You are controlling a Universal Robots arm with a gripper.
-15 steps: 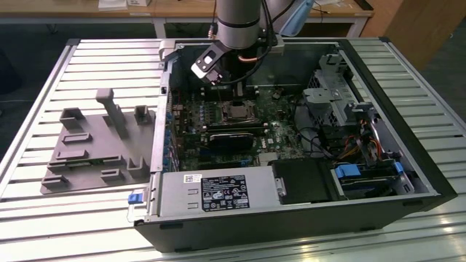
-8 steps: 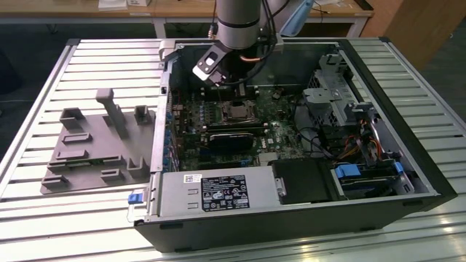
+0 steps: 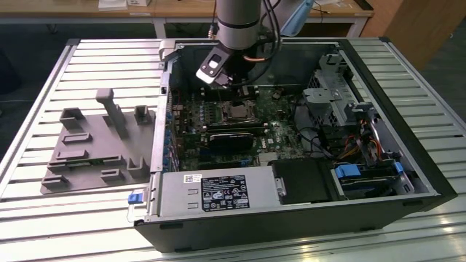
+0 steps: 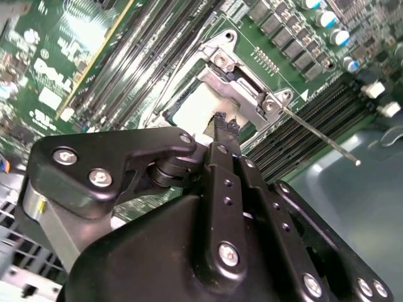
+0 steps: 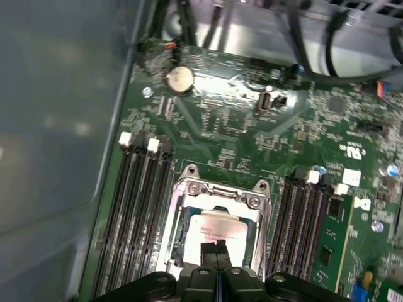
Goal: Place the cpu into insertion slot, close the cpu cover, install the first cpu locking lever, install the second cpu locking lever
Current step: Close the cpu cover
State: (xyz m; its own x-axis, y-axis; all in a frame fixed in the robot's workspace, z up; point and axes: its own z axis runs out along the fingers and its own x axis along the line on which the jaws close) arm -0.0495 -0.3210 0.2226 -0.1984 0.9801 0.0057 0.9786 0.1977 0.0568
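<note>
The cpu [image 5: 217, 228] lies in the insertion slot [image 3: 237, 112] on the green motherboard, its pale metal top showing through the window of the cpu cover [image 5: 189, 189]. The cover lies flat around the chip [image 4: 189, 106]. My gripper [image 5: 217, 248] hangs just above one edge of the chip, shut with nothing between its fingers. In the second wrist view its tips [image 4: 225, 124] sit beside the cover's hinge plate [image 4: 236, 78]. One thin locking lever [image 4: 321, 137] sticks out free from the socket corner over the memory slots. In the exterior view the gripper [image 3: 233, 98] is low inside the open case.
Black memory slots [image 5: 141, 214] flank the socket on both sides. A long black card [image 3: 237, 139] lies in front of it, then the power supply [image 3: 218, 194]. Cables and a drive cage [image 3: 335, 87] fill the exterior view's right. A grey fixture [image 3: 95, 147] sits outside the case.
</note>
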